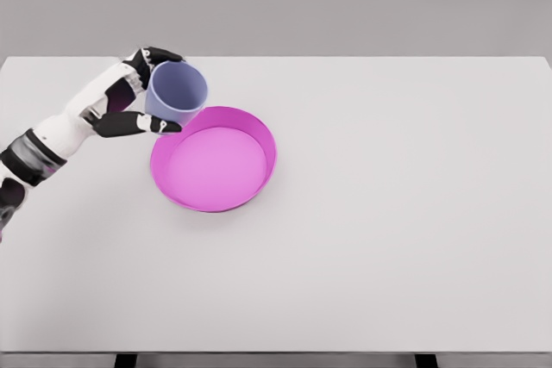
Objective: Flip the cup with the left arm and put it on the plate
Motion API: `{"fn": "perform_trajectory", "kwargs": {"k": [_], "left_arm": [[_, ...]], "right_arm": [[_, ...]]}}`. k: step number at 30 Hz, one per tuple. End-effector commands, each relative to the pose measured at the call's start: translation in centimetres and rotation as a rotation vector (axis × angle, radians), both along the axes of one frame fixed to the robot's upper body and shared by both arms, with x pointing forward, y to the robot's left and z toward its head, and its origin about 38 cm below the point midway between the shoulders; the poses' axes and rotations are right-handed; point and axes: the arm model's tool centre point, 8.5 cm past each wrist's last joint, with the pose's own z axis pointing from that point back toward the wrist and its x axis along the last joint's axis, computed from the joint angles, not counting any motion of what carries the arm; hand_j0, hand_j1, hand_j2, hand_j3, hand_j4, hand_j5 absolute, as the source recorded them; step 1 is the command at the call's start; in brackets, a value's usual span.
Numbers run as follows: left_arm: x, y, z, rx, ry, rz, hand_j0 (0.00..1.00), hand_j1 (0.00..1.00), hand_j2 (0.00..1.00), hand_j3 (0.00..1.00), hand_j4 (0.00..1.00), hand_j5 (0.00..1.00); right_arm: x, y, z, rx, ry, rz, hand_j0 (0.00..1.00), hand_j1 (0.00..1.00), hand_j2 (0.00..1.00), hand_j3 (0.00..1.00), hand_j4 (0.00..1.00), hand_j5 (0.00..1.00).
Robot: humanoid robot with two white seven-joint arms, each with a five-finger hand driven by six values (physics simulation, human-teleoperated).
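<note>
A pale lavender cup is held upright with its mouth facing up, just over the far left rim of the magenta plate. My left hand is shut on the cup from its left side, thumb along the near side and fingers curled round the far rim. The plate is a shallow round dish with a raised wall, lying left of the table's middle. The cup's base is partly hidden behind my thumb, so I cannot tell whether it touches the plate. My right arm does not show.
The white table stretches wide to the right and front of the plate. Its far edge runs just behind the cup, and a grey wall lies beyond.
</note>
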Motion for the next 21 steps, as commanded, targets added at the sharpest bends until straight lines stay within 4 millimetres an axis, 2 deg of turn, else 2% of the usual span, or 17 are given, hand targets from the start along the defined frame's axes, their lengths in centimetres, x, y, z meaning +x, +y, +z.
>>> {"fn": "perform_trajectory", "kwargs": {"k": [1, 9, 13, 16, 21], "left_arm": [[-0.2, -1.8, 0.1, -0.069, -0.007, -0.031, 0.47, 0.47, 0.47, 0.47, 0.47, 0.47], [-1.4, -5.5, -3.0, -0.255, 0.110, -0.080, 0.47, 0.47, 0.47, 0.47, 0.47, 0.47], [-1.4, -5.8, -3.3, -0.308, 0.106, -0.078, 0.47, 0.47, 0.47, 0.47, 0.47, 0.47], [-0.7, -5.6, -5.3, -0.316, 0.146, -0.018, 0.47, 0.47, 0.47, 0.47, 0.47, 0.47], [-0.3, -5.1, -5.8, -0.233, 0.118, 0.006, 0.47, 0.47, 0.47, 0.47, 0.47, 0.47]], "right_arm": [[0.0, 0.0, 0.0, -0.001, 0.000, 0.000, 1.00, 1.00, 1.00, 1.00, 1.00, 1.00], [0.0, 0.0, 0.0, 0.000, 0.000, 0.000, 1.00, 1.00, 1.00, 1.00, 1.00, 1.00], [0.0, 0.0, 0.0, -0.001, 0.000, 0.000, 1.00, 1.00, 1.00, 1.00, 1.00, 1.00], [0.0, 0.0, 0.0, 0.000, 0.000, 0.000, 1.00, 1.00, 1.00, 1.00, 1.00, 1.00], [0.0, 0.0, 0.0, 0.000, 0.000, 0.000, 1.00, 1.00, 1.00, 1.00, 1.00, 1.00]]}}
